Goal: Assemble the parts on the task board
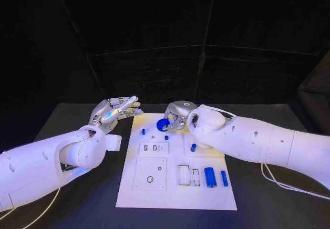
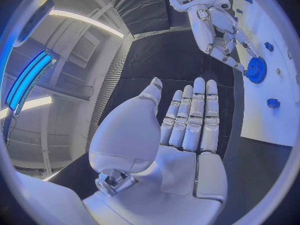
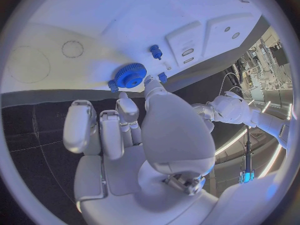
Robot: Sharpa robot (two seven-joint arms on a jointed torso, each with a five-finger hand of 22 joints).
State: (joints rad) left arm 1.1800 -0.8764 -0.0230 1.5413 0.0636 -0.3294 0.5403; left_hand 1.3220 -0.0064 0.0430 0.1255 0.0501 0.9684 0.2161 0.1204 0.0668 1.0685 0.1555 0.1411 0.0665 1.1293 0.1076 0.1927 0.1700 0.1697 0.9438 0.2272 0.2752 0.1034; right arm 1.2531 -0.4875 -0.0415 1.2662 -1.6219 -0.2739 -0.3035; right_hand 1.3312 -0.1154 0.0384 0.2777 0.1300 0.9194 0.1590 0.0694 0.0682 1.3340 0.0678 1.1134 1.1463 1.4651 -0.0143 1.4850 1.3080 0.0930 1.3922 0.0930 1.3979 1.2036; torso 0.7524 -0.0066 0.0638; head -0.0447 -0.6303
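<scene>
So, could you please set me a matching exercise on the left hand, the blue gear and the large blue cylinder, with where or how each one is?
1. left hand
2. blue gear
3. large blue cylinder

A. lying near the task board's near edge
B. at the right hand's fingertips
C. open, holding nothing

Pairs: 1-C, 2-B, 3-A.

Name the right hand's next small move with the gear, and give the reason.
Probably press the blue gear down and settle it on the task board. The right hand pinches it at the board's far end, seemingly at its spot; the left hand hovers empty beside the board.
</scene>
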